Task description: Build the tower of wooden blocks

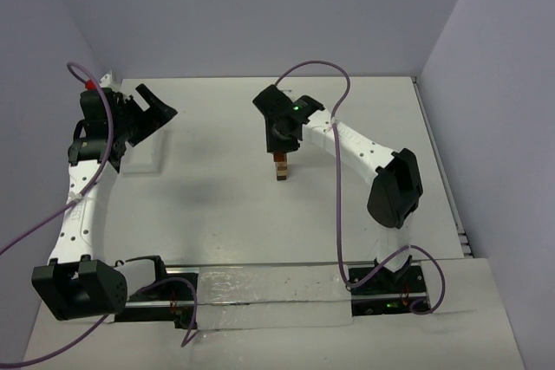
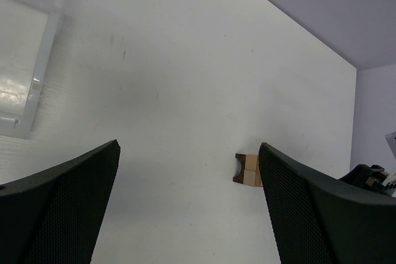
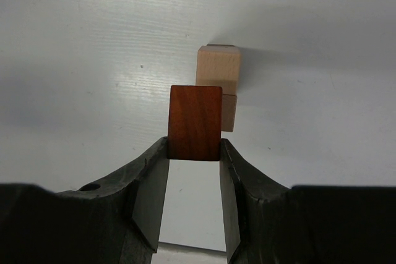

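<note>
The wood block tower (image 1: 280, 169) stands mid-table as a short, narrow stack of tan and brown blocks. My right gripper (image 1: 283, 146) is directly above it, shut on a reddish-brown block (image 3: 195, 123) pinched between its fingertips (image 3: 195, 153). Below and just beyond that block the right wrist view shows two tan cubes (image 3: 218, 67) of the stack. My left gripper (image 1: 159, 111) is open and empty at the far left. The left wrist view shows the stack (image 2: 247, 170) far off, partly behind the right finger (image 2: 309, 208).
A clear plastic tray (image 1: 143, 159) lies on the table under the left gripper; it also shows in the left wrist view (image 2: 37, 66). Purple cables loop over both arms. Walls close in the table at the back and right.
</note>
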Controlling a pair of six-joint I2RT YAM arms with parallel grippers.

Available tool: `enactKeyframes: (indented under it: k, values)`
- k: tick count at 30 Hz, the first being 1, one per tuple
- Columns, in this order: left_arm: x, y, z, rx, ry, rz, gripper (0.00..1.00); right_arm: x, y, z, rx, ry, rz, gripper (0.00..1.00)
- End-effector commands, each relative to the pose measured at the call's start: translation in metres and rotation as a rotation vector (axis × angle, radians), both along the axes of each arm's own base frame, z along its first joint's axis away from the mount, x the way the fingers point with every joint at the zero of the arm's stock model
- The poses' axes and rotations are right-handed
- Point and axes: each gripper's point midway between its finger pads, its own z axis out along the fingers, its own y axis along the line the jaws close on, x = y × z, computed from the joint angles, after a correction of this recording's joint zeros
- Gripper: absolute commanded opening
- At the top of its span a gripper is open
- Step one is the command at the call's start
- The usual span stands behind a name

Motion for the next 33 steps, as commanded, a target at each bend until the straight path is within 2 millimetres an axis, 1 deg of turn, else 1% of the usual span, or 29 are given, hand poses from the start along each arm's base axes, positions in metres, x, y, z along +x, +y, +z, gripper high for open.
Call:
enactKeyframes:
  k: [1,6,17,27,33]
  values:
    - [0.006,-0.001,0.013,-0.008,-0.056,-0.016,0.99,0.01,-0.002,0.009,-0.006,-0.045,0.002,0.0]
    - [0.007,-0.002,0.013,-0.015,-0.053,-0.015,0.99,0.019,-0.01,0.004,-0.005,-0.027,-0.001,0.0]
    - [0.01,-0.001,0.009,-0.035,-0.037,-0.018,0.99,0.025,-0.011,0.0,-0.007,-0.02,-0.005,0.01]
    - [0.01,-0.002,0.006,-0.046,-0.03,-0.023,0.99,0.024,-0.006,0.003,0.02,-0.011,0.004,0.07]
    - [0.011,-0.003,0.005,-0.054,-0.027,-0.025,0.99,0.023,-0.006,0.001,0.017,-0.004,0.002,0.1]
